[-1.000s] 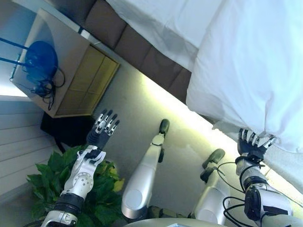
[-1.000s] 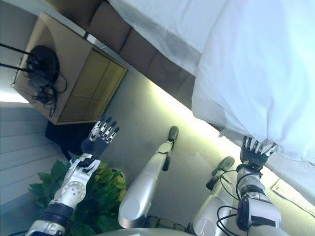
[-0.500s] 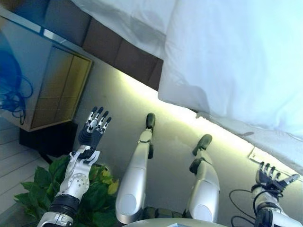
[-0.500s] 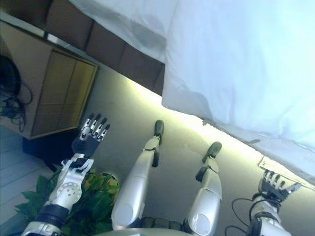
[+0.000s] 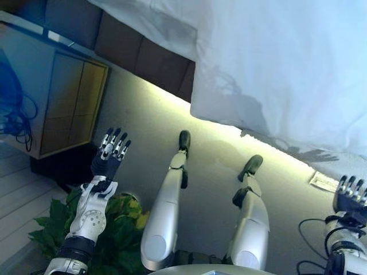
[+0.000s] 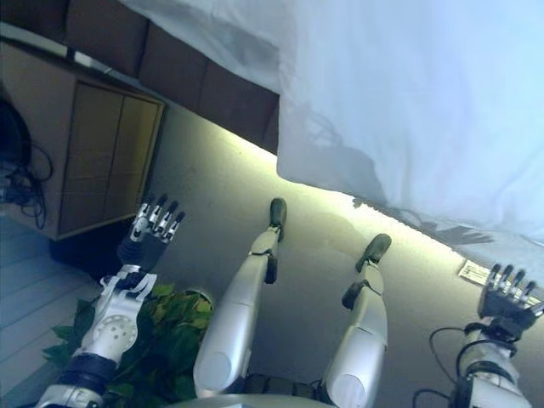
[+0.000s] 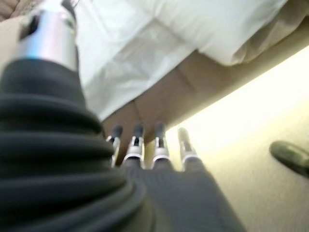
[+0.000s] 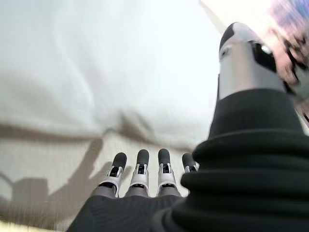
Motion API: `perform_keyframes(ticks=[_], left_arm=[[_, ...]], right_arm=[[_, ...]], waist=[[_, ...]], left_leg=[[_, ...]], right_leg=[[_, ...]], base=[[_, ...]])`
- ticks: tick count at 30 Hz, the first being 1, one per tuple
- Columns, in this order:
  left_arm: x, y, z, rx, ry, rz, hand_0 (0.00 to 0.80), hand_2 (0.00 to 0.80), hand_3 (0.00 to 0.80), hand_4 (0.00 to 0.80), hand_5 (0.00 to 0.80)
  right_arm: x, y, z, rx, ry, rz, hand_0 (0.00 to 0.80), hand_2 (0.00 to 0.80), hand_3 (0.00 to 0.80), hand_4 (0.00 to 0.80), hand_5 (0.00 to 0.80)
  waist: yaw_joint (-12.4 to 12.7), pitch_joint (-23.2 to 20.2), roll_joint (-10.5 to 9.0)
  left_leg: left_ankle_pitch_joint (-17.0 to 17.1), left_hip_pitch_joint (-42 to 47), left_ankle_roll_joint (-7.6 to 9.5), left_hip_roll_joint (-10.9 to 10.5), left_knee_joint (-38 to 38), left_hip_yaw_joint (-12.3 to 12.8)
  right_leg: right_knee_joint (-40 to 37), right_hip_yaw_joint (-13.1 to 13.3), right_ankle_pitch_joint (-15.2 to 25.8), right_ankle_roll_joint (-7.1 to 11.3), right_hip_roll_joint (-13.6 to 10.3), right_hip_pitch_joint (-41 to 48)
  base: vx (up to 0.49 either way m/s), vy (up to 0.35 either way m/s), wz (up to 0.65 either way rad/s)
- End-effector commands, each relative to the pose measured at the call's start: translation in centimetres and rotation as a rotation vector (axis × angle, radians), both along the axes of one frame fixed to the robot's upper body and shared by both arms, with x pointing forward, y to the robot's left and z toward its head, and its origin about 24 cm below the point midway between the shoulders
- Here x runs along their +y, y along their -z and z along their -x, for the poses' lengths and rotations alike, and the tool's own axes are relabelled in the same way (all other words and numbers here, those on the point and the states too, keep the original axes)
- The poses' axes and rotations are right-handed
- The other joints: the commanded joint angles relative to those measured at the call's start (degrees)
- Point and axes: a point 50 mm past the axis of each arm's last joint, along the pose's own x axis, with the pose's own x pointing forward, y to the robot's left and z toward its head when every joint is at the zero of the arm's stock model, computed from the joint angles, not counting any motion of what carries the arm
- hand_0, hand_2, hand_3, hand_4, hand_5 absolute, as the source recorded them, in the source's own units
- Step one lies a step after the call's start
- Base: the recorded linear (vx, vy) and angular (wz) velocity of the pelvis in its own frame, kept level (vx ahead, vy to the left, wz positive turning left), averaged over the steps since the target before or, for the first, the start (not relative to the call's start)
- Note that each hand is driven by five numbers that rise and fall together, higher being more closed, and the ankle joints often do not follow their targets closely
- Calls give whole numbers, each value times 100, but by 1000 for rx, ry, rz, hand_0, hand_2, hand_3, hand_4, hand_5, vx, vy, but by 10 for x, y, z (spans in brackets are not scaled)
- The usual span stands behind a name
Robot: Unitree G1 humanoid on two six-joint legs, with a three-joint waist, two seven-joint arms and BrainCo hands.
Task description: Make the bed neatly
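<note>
— What do the arms look like?
— Silver-grey shells; the left forearm (image 5: 92,220) carries a round disc (with a black band (image 5: 74,250) below it).
— And further out?
— The left robot hand (image 5: 112,150) and right robot hand (image 5: 351,195) match: silver fingers (image 8: 140,171), dark tips, and a dark ribbed cover (image 7: 58,159) over the wrist.

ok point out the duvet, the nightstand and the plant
duvet (image 5: 287,63): left eye view, on its white top surface near the hanging edge
nightstand (image 5: 69,109): left eye view, on its tan panelled front
plant (image 5: 114,229): left eye view, on the green leaves beside the left arm
</note>
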Motion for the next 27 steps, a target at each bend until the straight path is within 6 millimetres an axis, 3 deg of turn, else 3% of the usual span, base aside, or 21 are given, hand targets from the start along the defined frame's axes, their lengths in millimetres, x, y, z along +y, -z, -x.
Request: perform_keyframes(ticks=[1, 8, 21, 27], left_arm=[[9, -9, 0, -57, -4, -37, 0, 0, 0, 0, 0], [11, -13, -1, -73, 13, -40, 0, 0, 0, 0, 0], [11, -13, 3, -77, 9, -20, 0, 0, 0, 0, 0], [15, -15, 3, -69, -10, -33, 0, 0, 0, 0, 0]], right_arm=[[-23, -23, 9, -49, 57, 76, 0, 0, 0, 0, 0], [-41, -36, 15, -16, 118, 32, 0, 0, 0, 0, 0], [-22, 6, 40, 23, 110, -121, 0, 0, 0, 0, 0], [-37, -21, 32, -46, 111, -11, 0, 0, 0, 0, 0]], waist=[[75, 120, 353], [146, 120, 481], [41, 120, 593], [74, 120, 755]], left_leg=[[511, -501, -622, 263, 239, -391], [517, -564, -621, 215, 252, -459], [456, -618, -580, 217, 282, -433], [449, -636, -573, 208, 298, -436]], right_leg=[[-5, 201, 454, 368, -632, 80], [185, 218, 466, 368, -693, -173], [410, 331, 461, 368, -724, -512], [656, 422, 408, 368, -749, -769]], base=[[-4, -13, 19], [-5, -20, 18], [0, 17, 2], [1, -13, -1]])
